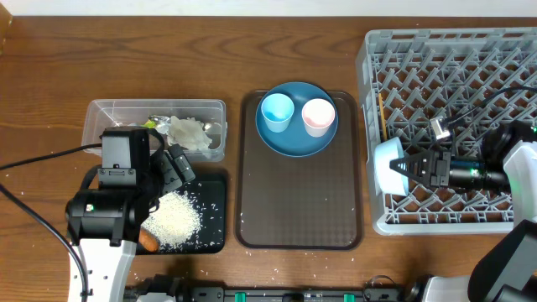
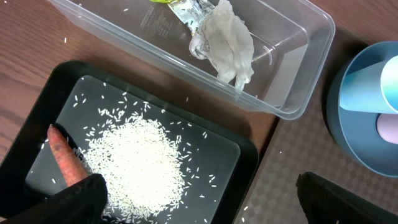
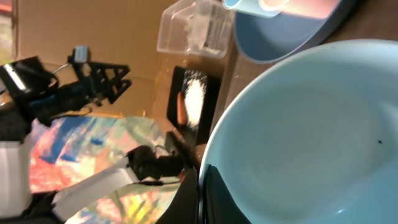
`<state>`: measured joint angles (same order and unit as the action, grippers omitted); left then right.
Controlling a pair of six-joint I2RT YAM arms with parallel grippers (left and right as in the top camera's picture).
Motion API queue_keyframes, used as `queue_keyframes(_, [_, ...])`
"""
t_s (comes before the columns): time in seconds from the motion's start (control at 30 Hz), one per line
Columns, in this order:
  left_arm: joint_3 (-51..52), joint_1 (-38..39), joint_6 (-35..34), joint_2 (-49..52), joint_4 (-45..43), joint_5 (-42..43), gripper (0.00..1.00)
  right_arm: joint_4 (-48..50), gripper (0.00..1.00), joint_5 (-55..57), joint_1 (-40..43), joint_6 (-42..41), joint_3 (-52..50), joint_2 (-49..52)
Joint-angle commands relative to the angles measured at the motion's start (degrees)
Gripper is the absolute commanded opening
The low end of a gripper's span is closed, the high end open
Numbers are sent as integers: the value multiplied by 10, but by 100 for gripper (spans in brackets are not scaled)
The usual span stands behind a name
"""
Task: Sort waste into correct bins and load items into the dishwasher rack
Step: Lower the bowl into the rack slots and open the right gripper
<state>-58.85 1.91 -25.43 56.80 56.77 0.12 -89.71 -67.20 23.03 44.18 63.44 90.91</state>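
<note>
At the left wall of the grey pegged plastic dishwasher rack (image 1: 436, 35), my right jaws are clamped on the pale blue-white bowl (image 1: 384, 168), which stands on edge. The round blue plate (image 1: 295, 144) carries a light-blue cup (image 1: 276, 111) and a pale pink cup (image 1: 318, 116). My left jaws hang wide apart over the shallow black tray (image 1: 215, 211) of white rice (image 1: 172, 222) and an orange carrot (image 2: 65, 162).

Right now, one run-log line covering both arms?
left gripper open above black tray | right gripper shut on bowl at dishwasher rack edge | rice, carrot in tray | paper in clear tub
</note>
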Motion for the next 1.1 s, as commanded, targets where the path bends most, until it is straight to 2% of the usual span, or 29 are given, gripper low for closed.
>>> queue_keyframes(0.0, [-7,-3,5,1,2,4,100,-29,1,-1,4,64,6,5])
queue_keyframes(0.13, [-7,-3,5,1,2,4,100,-75,1,-3,27,117,6,5])
queue_keyframes(0.33, [-7,-3,5,1,2,4,100,-75,1,50,84,121,6,5])
queue_keyframes(0.53, [-7,-3,5,1,2,3,100,-60,1,41,125,125,-2,5])
queue_keyframes(1.07, [-7,-3,5,1,2,4,100,-78,1,-13,94,136,-3,5])
